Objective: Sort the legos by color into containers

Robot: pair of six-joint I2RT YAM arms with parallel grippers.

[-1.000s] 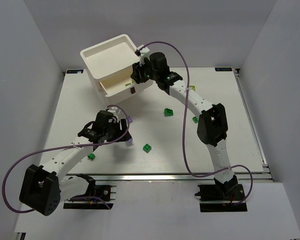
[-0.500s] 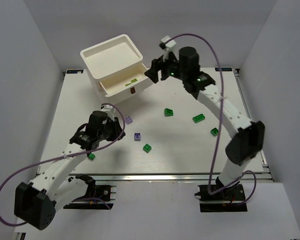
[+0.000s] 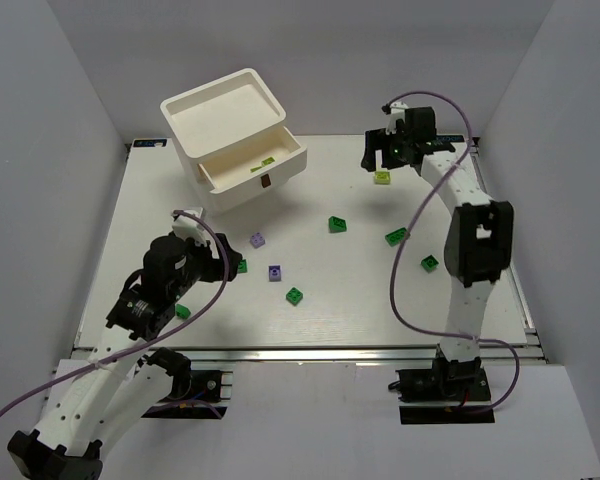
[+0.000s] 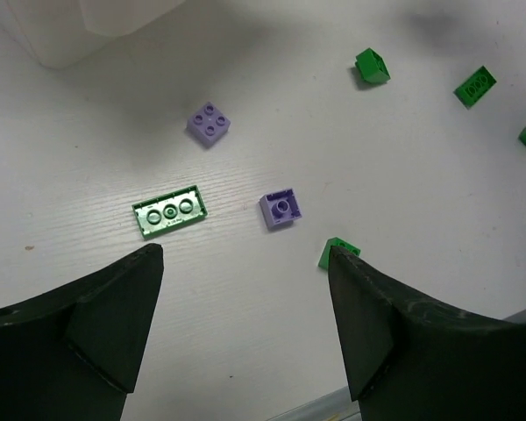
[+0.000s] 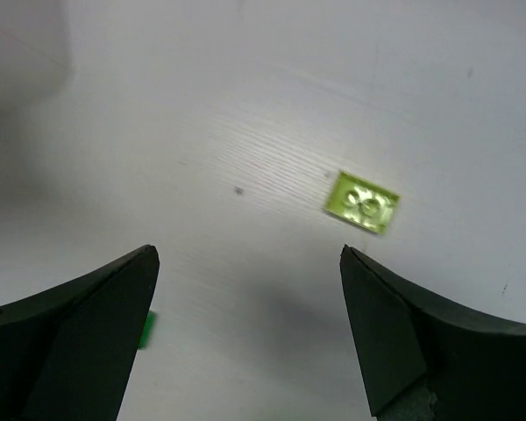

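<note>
right gripper (image 5: 245, 263) was spread wide and empty, over the pale yellow-green brick (image 5: 362, 202) at upper right of the top view, brick right of centre, so probably lining up a pick. left gripper (image 4: 245, 254) was wide and empty too, above a purple brick (image 4: 280, 209) and a green plate (image 4: 169, 211) mid-frame. open drawer (image 3: 290, 168) at upper left held two yellow-green pieces (image 3: 263, 165), so likely that colour's bin

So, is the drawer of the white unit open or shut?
Open. The drawer is pulled out from the white unit; its inside shows from above, with two yellow-green legos lying in it.
</note>
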